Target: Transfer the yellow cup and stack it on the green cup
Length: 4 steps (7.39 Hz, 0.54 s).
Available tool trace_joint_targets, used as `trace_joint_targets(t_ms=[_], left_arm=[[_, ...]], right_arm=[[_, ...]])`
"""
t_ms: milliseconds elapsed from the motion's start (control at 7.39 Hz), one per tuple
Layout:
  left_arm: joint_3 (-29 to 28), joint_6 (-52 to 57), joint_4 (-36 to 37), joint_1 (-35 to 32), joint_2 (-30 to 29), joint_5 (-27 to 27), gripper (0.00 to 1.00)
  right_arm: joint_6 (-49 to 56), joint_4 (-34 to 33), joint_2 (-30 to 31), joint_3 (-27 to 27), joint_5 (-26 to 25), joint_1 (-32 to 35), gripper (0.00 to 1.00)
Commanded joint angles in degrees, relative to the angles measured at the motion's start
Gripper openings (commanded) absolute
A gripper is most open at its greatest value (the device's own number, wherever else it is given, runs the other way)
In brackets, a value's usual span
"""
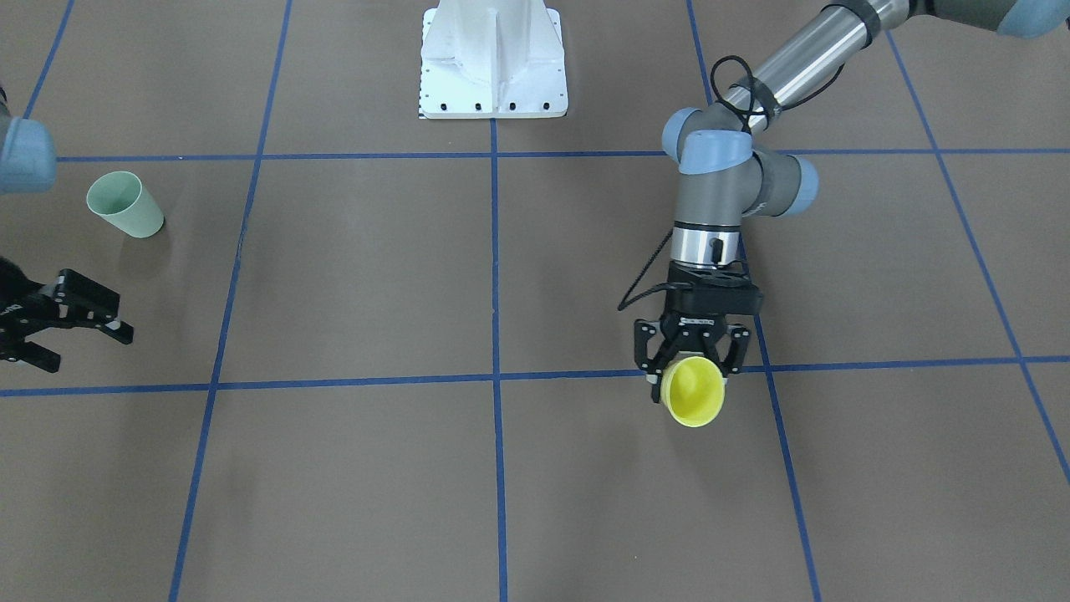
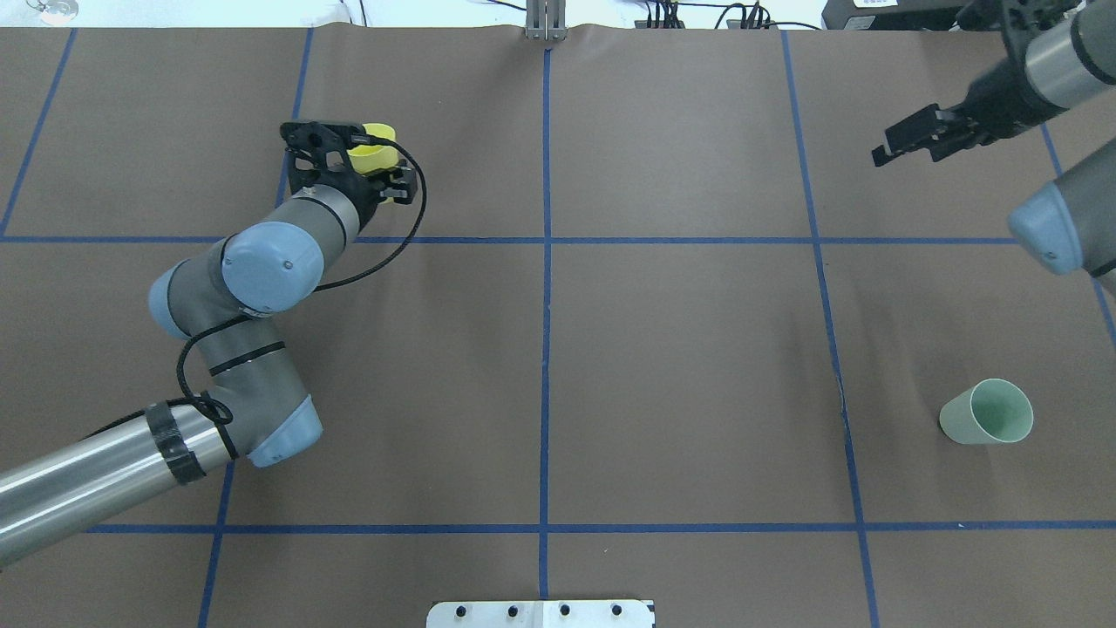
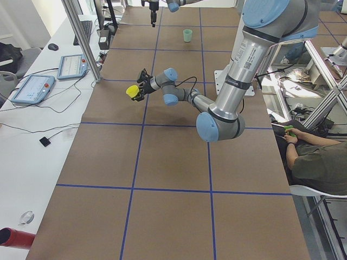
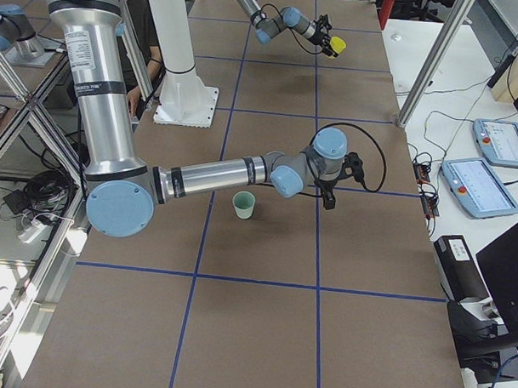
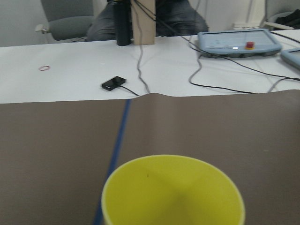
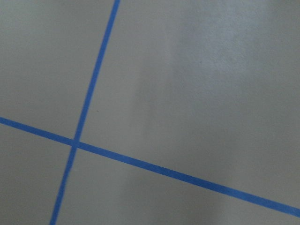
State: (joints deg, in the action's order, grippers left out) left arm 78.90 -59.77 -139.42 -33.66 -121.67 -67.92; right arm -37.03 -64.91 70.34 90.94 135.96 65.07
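My left gripper is shut on the yellow cup and holds it tilted, its mouth pointing away from the robot's base. The yellow cup also shows in the overhead view, the exterior left view and the left wrist view. The green cup stands upright on the brown table on the robot's right side; it also shows in the overhead view and the exterior right view. My right gripper is open and empty, a short way beyond the green cup.
Blue tape lines divide the brown table into squares. The white robot base stands at the table's middle edge. A white desk with pendant tablets and cables lies past the far edge. A seated person is beside the table.
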Motion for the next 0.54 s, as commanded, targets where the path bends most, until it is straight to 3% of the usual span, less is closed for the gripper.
trace_joint_targets(t_ms=[0,406], left_arm=[[-1.2,9.9,-8.8,2.9,-3.7,-2.3,0.45],[-4.3,30.5,-15.9,3.5,-6.9,-11.1,0.43]], right_arm=[[-10.7,0.0,-7.2,0.2,-5.2,-6.4,0.99],[-18.8,0.1,-12.7,0.3,-8.6,-12.6,0.99]])
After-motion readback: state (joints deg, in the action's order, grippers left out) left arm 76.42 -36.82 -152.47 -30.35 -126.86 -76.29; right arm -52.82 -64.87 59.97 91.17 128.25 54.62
